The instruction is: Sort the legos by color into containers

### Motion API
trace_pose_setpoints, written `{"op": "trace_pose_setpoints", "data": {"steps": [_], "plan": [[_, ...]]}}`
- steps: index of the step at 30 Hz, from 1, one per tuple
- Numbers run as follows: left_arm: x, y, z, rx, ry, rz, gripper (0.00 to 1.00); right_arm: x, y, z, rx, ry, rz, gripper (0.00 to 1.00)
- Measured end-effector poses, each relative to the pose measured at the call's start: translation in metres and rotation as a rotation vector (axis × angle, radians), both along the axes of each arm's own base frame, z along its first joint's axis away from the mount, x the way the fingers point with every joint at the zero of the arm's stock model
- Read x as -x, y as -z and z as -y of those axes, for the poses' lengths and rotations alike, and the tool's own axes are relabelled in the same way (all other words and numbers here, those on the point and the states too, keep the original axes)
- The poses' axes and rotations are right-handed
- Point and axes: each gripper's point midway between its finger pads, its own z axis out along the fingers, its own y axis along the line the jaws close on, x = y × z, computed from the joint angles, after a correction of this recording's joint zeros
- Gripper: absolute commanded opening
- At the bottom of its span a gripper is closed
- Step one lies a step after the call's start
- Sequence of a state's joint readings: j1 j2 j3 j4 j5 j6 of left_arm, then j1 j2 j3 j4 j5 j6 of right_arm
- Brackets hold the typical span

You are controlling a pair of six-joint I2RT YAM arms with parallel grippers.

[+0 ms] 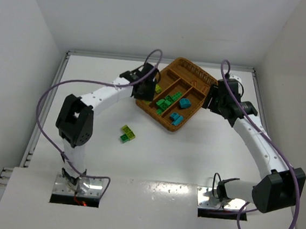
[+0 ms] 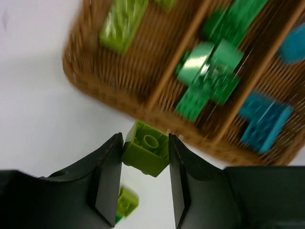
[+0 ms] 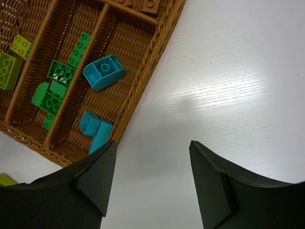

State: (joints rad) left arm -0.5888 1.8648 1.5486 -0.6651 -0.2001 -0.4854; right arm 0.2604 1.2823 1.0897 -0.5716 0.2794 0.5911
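Note:
My left gripper [image 2: 145, 143] is shut on a lime-green lego [image 2: 145, 155], held above the white table just outside the wicker tray's [image 2: 157, 117] near edge. The tray's compartments hold lime bricks [image 2: 123, 24], dark green bricks [image 2: 209, 76] and cyan bricks [image 2: 264, 119]. Brown bricks [image 3: 150, 5] lie in the short end section. A lime and a green brick [image 1: 128, 134] sit loose on the table, left of the tray. My right gripper [image 3: 152, 152] is open and holds nothing, over bare table to the right of the tray [image 3: 147, 71].
White walls enclose the table on the left, back and right. The left arm [image 1: 106, 94] reaches across to the tray's left side [image 1: 148, 112]. The right arm [image 1: 254, 135] curves along the right side, trailing a purple cable.

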Motion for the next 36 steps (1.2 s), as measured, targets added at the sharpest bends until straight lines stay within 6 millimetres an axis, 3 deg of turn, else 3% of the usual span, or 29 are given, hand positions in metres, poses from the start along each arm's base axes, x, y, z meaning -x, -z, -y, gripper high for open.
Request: {"op": "trace_pose_setpoints", "data": {"steps": [4,5,7,8,11,14,17,19,23,25,28,32,36], "plan": [[-0.057,-0.037,0.017,0.093,-0.044,0.103,0.25,0.001,0.001,0.0,0.001,0.001,-0.004,0.64],[-0.07,-0.04,0.022,0.11,-0.052,0.123,0.32,0.001,0.001,0.0,0.002,0.001,-0.006,0.64],[-0.091,-0.033,0.025,0.11,-0.072,0.122,0.54,0.002,0.001,0.001,0.002,0.001,-0.009,0.64],[-0.102,-0.028,0.029,0.112,-0.08,0.124,0.81,0.002,0.001,0.001,0.002,0.001,-0.009,0.64],[-0.122,-0.004,0.035,0.095,-0.097,0.095,0.91,0.003,0.002,0.001,0.003,0.001,-0.012,0.64],[-0.121,0.013,0.031,0.065,-0.109,0.056,0.91,0.003,0.002,0.001,0.004,0.001,-0.015,0.64],[-0.104,0.014,0.018,0.006,-0.128,0.043,0.91,0.003,0.002,0.001,0.004,0.001,-0.015,0.64],[-0.083,0.006,0.005,-0.04,-0.146,0.052,0.91,0.003,0.002,0.001,0.004,0.0,-0.016,0.64],[-0.016,-0.013,-0.025,-0.048,-0.182,0.063,0.91,0.004,0.003,0.001,0.004,0.0,-0.018,0.67],[0.019,-0.012,-0.043,-0.037,-0.208,0.048,0.91,0.004,0.003,0.001,0.005,-0.001,-0.02,0.77],[0.061,0.014,-0.067,-0.039,-0.261,-0.015,0.91,0.006,0.004,0.0,0.007,-0.004,-0.027,0.77],[0.102,0.066,-0.083,-0.066,-0.309,-0.157,0.91,0.008,0.006,-0.006,0.007,-0.024,-0.033,0.77],[0.113,0.08,-0.08,-0.016,-0.379,-0.209,0.91,0.011,0.007,-0.015,0.005,-0.053,-0.038,0.77]]}}
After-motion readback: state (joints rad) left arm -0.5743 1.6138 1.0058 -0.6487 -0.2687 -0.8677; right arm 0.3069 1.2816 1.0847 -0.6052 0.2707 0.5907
